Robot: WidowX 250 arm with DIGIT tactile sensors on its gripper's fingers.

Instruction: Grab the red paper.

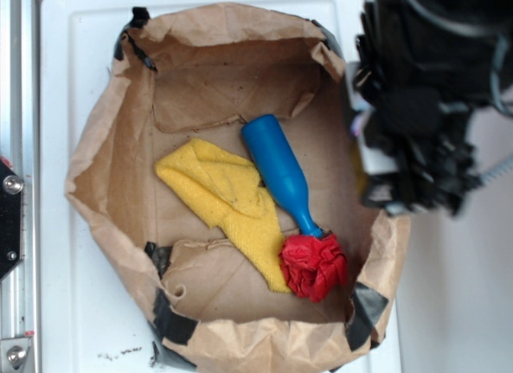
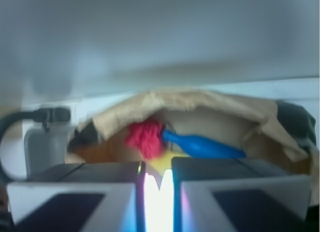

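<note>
The red paper (image 1: pixel 313 265) is a crumpled, rose-like wad lying at the near right of the brown paper bag's floor, touching the neck of the blue bottle (image 1: pixel 280 171). My gripper (image 1: pixel 413 176) is a blurred black mass above the bag's right wall, up and to the right of the wad and apart from it. In the wrist view the red paper (image 2: pixel 144 137) lies ahead, left of the blue bottle (image 2: pixel 202 146), beyond the gripper (image 2: pixel 159 192). Its two jaws stand close together with only a narrow bright slit between them and nothing held.
The brown paper bag (image 1: pixel 104 140) lies open on a white surface, its crumpled walls ringing everything. A yellow cloth (image 1: pixel 223 195) sprawls mid-floor, reaching the red paper's left side. A metal rail (image 1: pixel 14 180) runs along the left edge.
</note>
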